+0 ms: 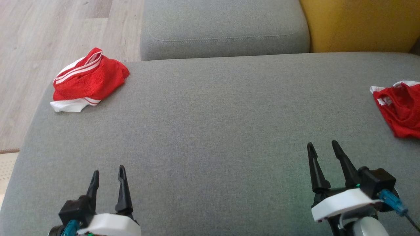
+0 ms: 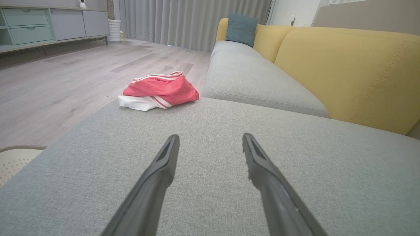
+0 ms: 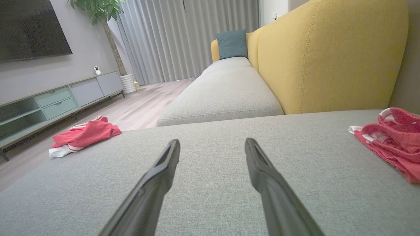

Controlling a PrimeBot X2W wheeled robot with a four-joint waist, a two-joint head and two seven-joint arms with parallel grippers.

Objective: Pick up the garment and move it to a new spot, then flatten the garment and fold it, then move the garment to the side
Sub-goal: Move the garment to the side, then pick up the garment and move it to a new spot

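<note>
1. My left pincer is wide open and holds nothing. My right pincer is wide open too, and it is empty.
2. Both hang low over the grey sofa seat, with the fingers pointing away from me.
3. A red and white bundle sits at the far left corner of the seat, close to the wooden floor.
4. A loose red garment lies at the right edge of the seat. Part of it runs out of my head view.
5. The loose red garment is ahead of my right pincer and off to its right. It is near that pincer and well apart from my left one.
6. Its long side seems to slant from far left to near right.
7. I think the bundle is the one to pick up, and it looks crumpled. My left arm is nearer, so it should go.
</note>
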